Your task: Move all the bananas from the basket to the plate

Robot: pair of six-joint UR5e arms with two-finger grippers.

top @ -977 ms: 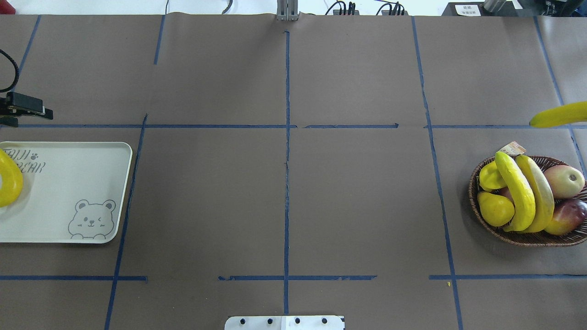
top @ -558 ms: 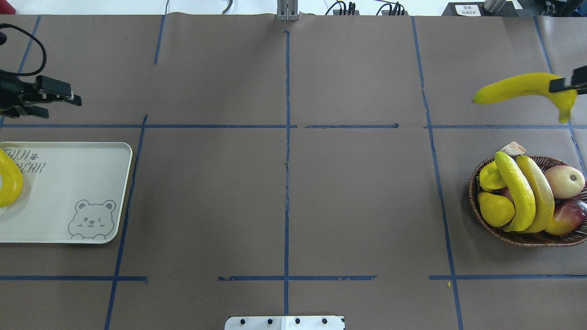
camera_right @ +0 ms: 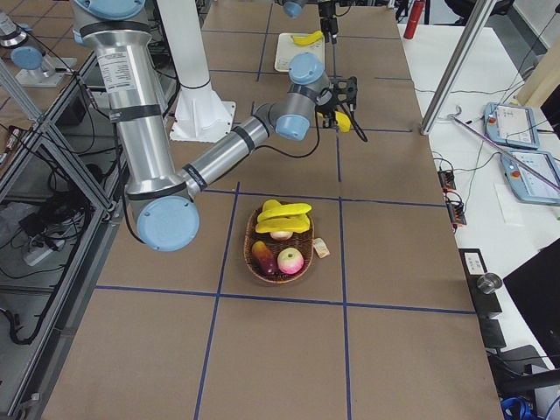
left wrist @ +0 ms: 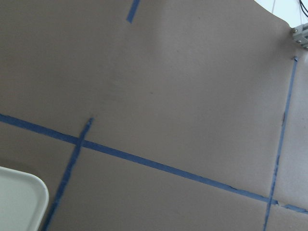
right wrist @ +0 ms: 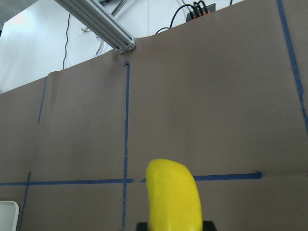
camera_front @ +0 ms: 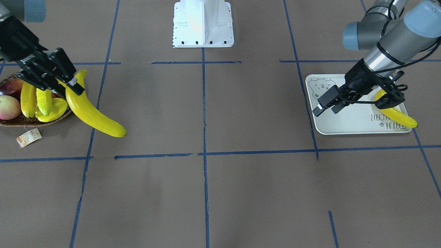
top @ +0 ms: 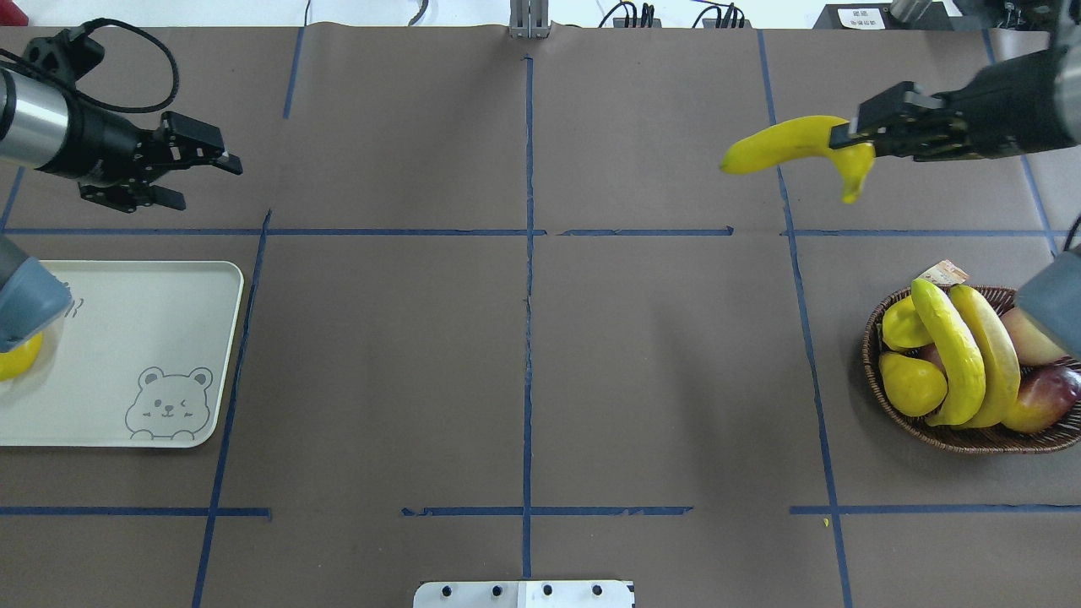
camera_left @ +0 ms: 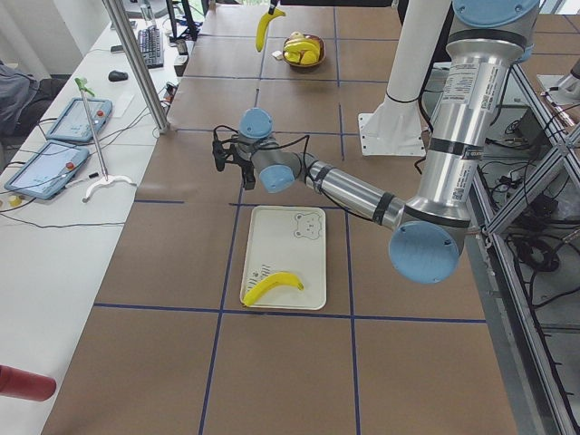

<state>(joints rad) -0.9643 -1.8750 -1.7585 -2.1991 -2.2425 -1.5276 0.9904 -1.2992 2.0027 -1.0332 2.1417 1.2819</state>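
Observation:
My right gripper (top: 844,142) is shut on a long yellow banana (top: 781,143), held in the air above the table, beyond and left of the basket (top: 971,441). In the front-facing view the same banana (camera_front: 93,115) hangs slanted from the right gripper (camera_front: 70,86). Two more bananas (top: 953,350) lie side by side on top of the basket's fruit. On the plate (top: 169,338) lies one banana (camera_front: 396,115), mostly hidden by my left arm in the overhead view. My left gripper (top: 211,184) hovers open and empty just beyond the plate's far right corner.
The basket also holds a yellow pear (top: 912,384), a ridged yellow-green fruit (top: 904,325) and reddish apples (top: 1047,397); its paper tag (top: 943,273) lies outside. Blue tape lines grid the brown table. The robot base plate (top: 524,594) sits at the near edge.
The right gripper has carried the banana leftward from the right edge. The left gripper has moved up and to the right, away from the plate; its arm now covers most of the plate's banana.

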